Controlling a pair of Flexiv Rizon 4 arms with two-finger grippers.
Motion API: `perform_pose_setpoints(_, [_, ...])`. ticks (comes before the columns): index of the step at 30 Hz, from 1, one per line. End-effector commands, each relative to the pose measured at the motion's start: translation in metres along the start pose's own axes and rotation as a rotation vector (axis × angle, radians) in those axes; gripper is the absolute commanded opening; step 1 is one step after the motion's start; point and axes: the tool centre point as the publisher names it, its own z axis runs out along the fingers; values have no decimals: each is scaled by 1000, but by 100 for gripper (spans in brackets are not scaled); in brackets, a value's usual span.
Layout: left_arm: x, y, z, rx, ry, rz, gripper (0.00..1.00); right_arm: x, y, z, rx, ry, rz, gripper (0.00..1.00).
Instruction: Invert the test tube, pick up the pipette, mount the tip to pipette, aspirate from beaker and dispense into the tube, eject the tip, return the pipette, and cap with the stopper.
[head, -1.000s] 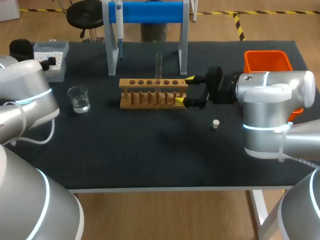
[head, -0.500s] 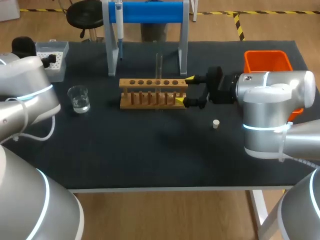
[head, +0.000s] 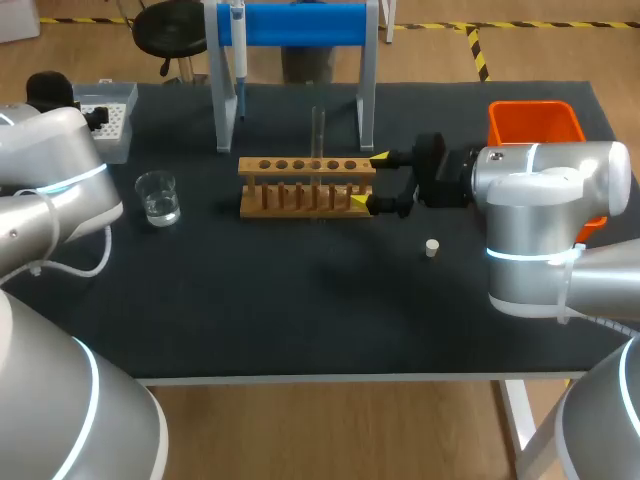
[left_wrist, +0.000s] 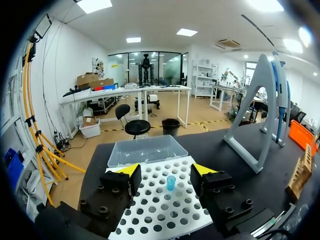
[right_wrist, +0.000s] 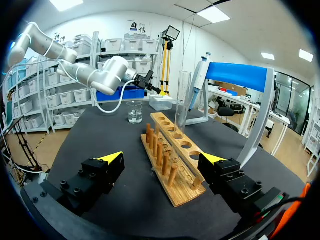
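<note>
A clear test tube (head: 318, 130) stands upright in the wooden rack (head: 307, 186). My right gripper (head: 370, 180) is open, its fingers flanking the rack's right end without touching; in the right wrist view the rack (right_wrist: 170, 160) and tube (right_wrist: 182, 100) lie ahead of the gripper (right_wrist: 162, 159). The pipette (head: 238, 50) hangs on the blue stand. My left gripper (left_wrist: 167, 172) hovers open over the white tip box (left_wrist: 160, 205), a single blue tip (left_wrist: 171, 182) standing between its fingers, untouched. The beaker (head: 158, 197) holds clear liquid. A small stopper (head: 431, 248) lies on the mat.
An orange bin (head: 535, 125) sits at the right rear, partly behind my right arm. The tip box (head: 105, 118) occupies the far left corner with its clear lid (left_wrist: 145, 149) beyond it. The stand's legs straddle the area behind the rack.
My left arm has shifted slightly toward the back of the table by the tip box. The right arm, rack and tube have not moved.
</note>
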Motion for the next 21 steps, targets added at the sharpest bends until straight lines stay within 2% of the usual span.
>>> perform_pose_setpoints(1, [-1,0,4,-5,0,0,58,0,0,0,-1,-2,0,100])
perform_pose_setpoints(5, [-1,0,5,-6,1,0,48,0,0,0,-1,-2,0,100])
perform_pose_setpoints(21, [1,2,6,-15,4,-1,41,0,0,0,-1,-2,0,100])
